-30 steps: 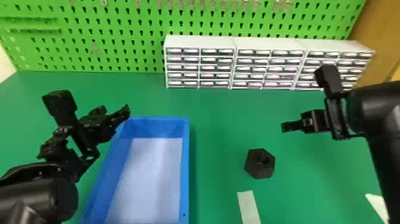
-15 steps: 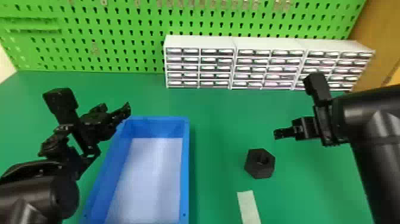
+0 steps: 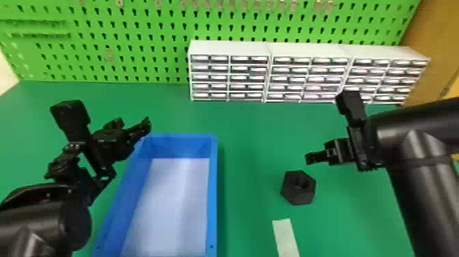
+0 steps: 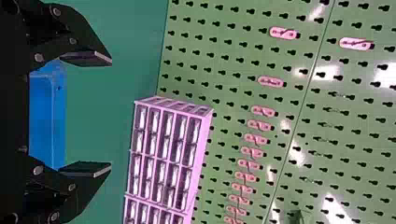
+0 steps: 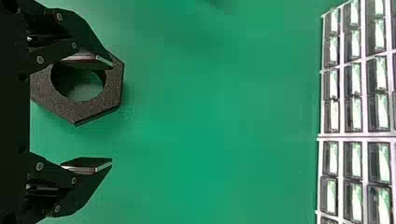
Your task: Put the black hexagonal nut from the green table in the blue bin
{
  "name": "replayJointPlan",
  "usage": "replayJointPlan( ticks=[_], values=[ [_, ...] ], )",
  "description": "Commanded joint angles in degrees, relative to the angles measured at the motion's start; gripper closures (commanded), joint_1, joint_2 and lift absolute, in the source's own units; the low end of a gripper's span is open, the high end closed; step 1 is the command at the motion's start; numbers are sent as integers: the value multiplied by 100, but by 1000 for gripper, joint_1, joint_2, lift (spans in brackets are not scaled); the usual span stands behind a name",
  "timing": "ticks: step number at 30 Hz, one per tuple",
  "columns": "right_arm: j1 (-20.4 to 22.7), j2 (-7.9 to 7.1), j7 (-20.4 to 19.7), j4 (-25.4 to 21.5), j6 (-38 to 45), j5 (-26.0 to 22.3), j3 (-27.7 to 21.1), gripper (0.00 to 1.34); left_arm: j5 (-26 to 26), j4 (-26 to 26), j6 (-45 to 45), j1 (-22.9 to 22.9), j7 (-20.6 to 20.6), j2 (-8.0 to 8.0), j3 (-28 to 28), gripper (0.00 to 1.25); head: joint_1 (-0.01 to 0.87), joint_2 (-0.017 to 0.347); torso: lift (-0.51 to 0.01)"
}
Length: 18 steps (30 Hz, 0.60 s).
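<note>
Black hexagonal nut (image 3: 298, 187): on the green table (image 3: 252, 136), lower right of the head view; grainy, round-holed, no clear long axis
Right gripper (image 5: 111, 114): nearer, empty, fingers parted; nut lies below and slightly left in the head view, off-centre towards one finger, so centring likely comes first
Left gripper (image 4: 111, 113): empty, spread, beside the bin
Blue bin (image 3: 212, 191): smooth, rectangular, lower left

super green table (image 3: 249, 126), brighter lime green pegboard (image 3: 143, 48) dotted with rows of dark holes, plain blue bin (image 3: 212, 191) with a pale bluish-white bottom, all-black hex nut (image 3: 293, 196), white drawer units (image 3: 228, 48) in a neat grid pattern, whitish strip (image 3: 286, 237), yellowy-brown panel (image 3: 435, 44)
</note>
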Motion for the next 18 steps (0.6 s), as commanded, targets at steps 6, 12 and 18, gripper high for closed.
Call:
replayJointPlan(
  ticks=[6,12,18],
  values=[
    [43,73,0,185,-78,63,18,521,11,-2,0,18,0,0,-14,453,691,9,-97],
    [69,81,0,238,-78,125,27,521,11,7,0,18,0,0,-22,453,691,9,-97],
    [122,99,0,343,-114,142,-17,521,11,-2,0,18,0,0,-22,453,691,9,-97]
  ],
)
